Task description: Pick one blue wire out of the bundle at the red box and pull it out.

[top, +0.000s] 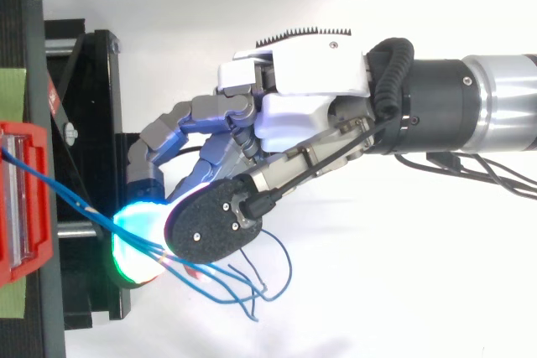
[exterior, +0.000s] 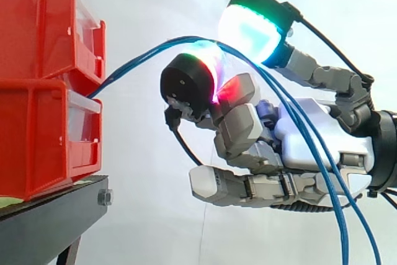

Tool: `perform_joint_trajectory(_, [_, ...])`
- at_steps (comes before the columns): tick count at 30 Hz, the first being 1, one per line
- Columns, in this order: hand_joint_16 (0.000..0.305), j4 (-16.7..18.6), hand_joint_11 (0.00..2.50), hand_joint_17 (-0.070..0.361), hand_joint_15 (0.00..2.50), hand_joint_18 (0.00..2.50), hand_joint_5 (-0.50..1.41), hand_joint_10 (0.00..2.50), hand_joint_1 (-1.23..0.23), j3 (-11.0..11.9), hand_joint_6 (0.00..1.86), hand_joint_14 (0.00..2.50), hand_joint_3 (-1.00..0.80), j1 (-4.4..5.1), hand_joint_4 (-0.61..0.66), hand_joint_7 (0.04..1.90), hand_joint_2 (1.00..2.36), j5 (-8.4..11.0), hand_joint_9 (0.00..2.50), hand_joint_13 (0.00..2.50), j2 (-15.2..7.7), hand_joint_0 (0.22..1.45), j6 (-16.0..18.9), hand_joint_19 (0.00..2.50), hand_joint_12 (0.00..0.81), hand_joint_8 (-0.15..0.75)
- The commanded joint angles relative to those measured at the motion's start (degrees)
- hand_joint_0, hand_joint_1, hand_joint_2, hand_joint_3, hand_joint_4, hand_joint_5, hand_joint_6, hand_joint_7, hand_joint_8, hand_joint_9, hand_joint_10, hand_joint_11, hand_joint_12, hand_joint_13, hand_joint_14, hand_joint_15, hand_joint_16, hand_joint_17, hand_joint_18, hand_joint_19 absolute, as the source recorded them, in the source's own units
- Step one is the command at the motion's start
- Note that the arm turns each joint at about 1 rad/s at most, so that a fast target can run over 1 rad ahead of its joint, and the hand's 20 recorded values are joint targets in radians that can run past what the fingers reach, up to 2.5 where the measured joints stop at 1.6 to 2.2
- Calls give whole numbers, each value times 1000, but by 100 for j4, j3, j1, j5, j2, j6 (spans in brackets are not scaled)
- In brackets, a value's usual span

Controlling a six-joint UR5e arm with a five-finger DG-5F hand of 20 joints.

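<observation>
White curtain [exterior: 155, 203] behind, and the hand [exterior: 313, 131] was curled, its glowing pads [exterior: 248, 32] apart around the blue wires [exterior: 141, 54]! Those wires ran out of the stacked red bins [exterior: 37, 91] just beyond the fingertips, arched between the pads, then hung down across the palm. Ahead of the hand and lower, a black stand [exterior: 49, 221] carried the bins.

The black stand [exterior: 43, 221] bears the lower red bin [exterior: 37, 134], the upper red bin [exterior: 37, 23] stacked atop.
</observation>
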Motion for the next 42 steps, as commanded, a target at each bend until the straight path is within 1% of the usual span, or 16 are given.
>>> perform_joint_trajectory(1, [61, -2, 1079, 138, 912, 427, -166, 22, -624, 0, 793, 29, -407, 0, 203, 976, 1008, 0, 896, 874, 0, 548, 0, 483, 382, 283])
perform_joint_trajectory(4, [62, -2, 1086, 140, 913, 427, -165, 23, -629, 0, 796, 27, -422, 0, 202, 975, 1006, 0, 898, 878, 0, 540, 0, 481, 384, 283])
perform_joint_trajectory(7, [62, -11, 1077, 139, 906, 428, -167, 22, -697, 0, 805, 28, -434, 0, 189, 982, 1006, 0, 903, 882, 0, 544, 0, 476, 385, 283])
perform_joint_trajectory(8, [61, -11, 1076, 137, 908, 427, -175, 22, -726, 0, 819, 27, -406, 0, 171, 995, 1008, 0, 900, 880, 0, 568, 0, 468, 374, 276])
perform_joint_trajectory(9, [60, -2, 1090, 135, 898, 431, -185, 24, -746, 0, 838, 28, -367, 0, 183, 973, 1011, 0, 892, 878, 0, 590, 0, 462, 371, 268])
perform_joint_trajectory(13, [60, -2, 1102, 134, 898, 433, -200, 22, -761, 0, 856, 28, -312, 0, 174, 932, 1014, 0, 881, 877, 0, 605, 0, 460, 371, 265])
perform_joint_trajectory(20, [60, -2, 1097, 134, 901, 434, -210, 21, -739, 0, 866, 28, -197, 0, 160, 903, 1020, 0, 864, 873, 0, 613, 0, 461, 368, 261])
perform_joint_trajectory(27, [59, -2, 1106, 134, 906, 434, -208, 21, -730, 0, 865, 28, -173, 9, 163, 894, 1020, 0, 868, 873, 0, 614, 0, 469, 367, 265])
perform_joint_trajectory(29, [60, -2, 1106, 135, 913, 428, -203, 21, -674, 0, 858, 28, -233, 0, 190, 882, 1017, -18, 882, 872, 0, 584, 0, 476, 371, 271])
perform_joint_trajectory(32, [62, 6, 1084, 139, 920, 424, -177, 24, -589, 0, 808, 27, -344, 0, 206, 942, 1012, -53, 898, 877, 0, 547, 0, 489, 380, 281])
perform_joint_trajectory(36, [64, -2, 1079, 144, 917, 431, -165, 22, -546, 0, 788, 27, -437, 9, 215, 969, 1005, -62, 917, 886, 0, 518, 9, 493, 394, 290])
perform_joint_trajectory(41, [65, -2, 1076, 146, 905, 439, -157, 21, -585, 0, 798, 27, -500, 0, 205, 984, 1000, -62, 939, 898, 0, 503, 9, 486, 397, 299])
perform_joint_trajectory(42, [65, -2, 1076, 146, 909, 439, -158, 21, -630, -8, 813, 25, -500, 0, 198, 983, 1000, -62, 944, 900, 0, 503, 9, 485, 395, 297])
